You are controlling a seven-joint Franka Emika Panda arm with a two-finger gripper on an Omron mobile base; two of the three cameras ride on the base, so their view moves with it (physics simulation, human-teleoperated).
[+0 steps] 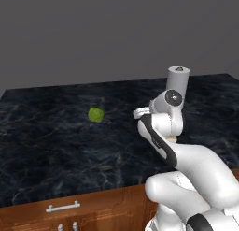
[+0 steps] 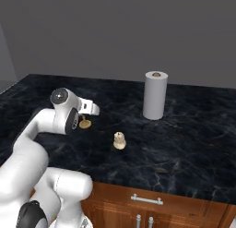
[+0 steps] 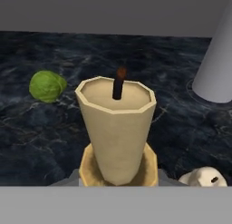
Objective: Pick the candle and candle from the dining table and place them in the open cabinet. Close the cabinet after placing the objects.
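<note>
The taper candle (image 3: 117, 132) is a pale cream, many-sided column that narrows toward its foot, with a hollowed top and a short dark wick tipped in reddish brown; it sits in a gold holder whose rim shows around its base in the hand view. It stands right in front of the hand camera, just beyond the gripper (image 2: 85, 112), over the black veined top of the dining table (image 1: 46, 150); in the right base view its round gold base (image 2: 85, 124) shows just under the hand. Whether the fingers have closed on the candle cannot be told, since the tips are hidden at the bottom of the hand view. The squat, lumpy cream-white candle (image 2: 120, 141) stands on the table a little to the right of the taper, apart from it. A green ball (image 1: 96, 115) lies on the marble well to the left. A tall white cylinder (image 2: 155, 101) with a dark spot on its top stands upright farther back on the right. Reddish-brown drawer fronts (image 2: 152, 199) with silver handles run along the table's near edge.
</note>
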